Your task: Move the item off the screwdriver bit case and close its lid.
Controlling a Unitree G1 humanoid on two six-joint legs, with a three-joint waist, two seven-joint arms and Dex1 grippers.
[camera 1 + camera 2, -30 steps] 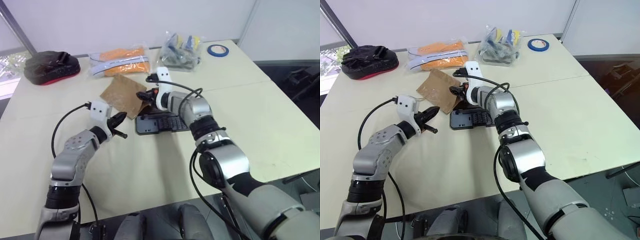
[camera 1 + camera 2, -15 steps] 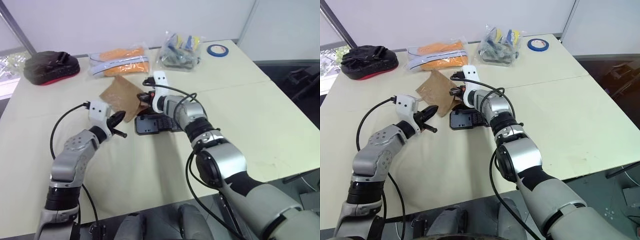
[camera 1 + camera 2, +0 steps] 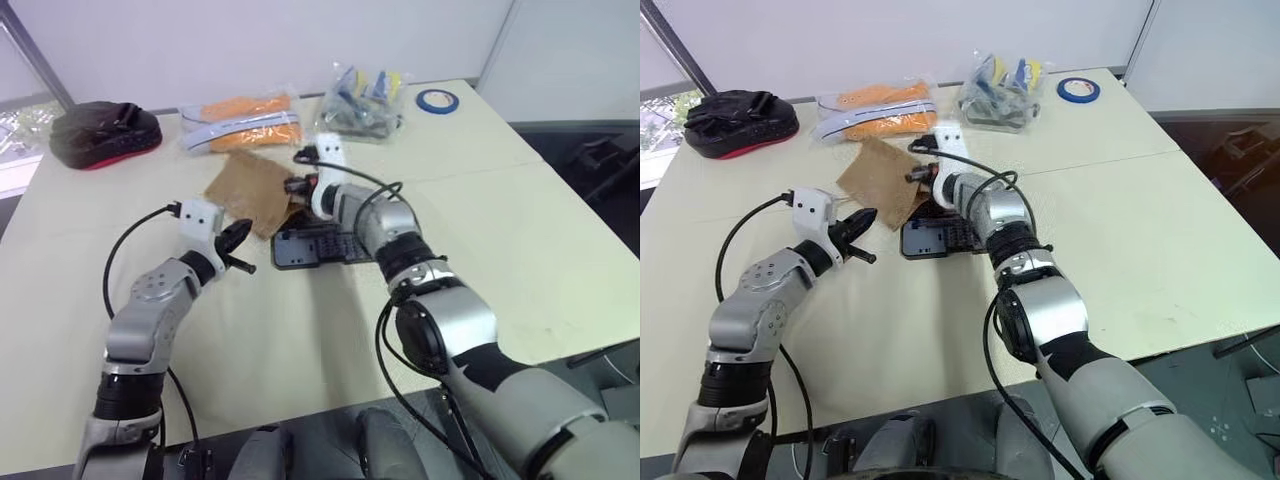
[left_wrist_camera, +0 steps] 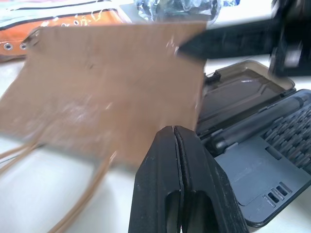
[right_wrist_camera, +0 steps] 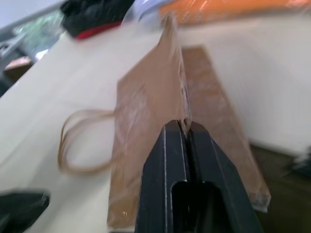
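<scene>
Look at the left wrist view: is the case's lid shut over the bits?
No. The lid stands open behind the case, rows of bits uncovered.

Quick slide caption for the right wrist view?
Right gripper shut on the brown paper bag's edge, lifting it above the table.

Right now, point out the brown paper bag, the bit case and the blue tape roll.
brown paper bag (image 3: 250, 190), left eye view, middle of its flat face
bit case (image 3: 322, 247), left eye view, grey tray
blue tape roll (image 3: 437, 100), left eye view, its ring

paper bag (image 3: 250, 190) overlaps the bit case's (image 3: 318, 247) far-left corner, shoe bags (image 3: 243, 122) behind it, pouch (image 3: 104, 134) far left
</scene>
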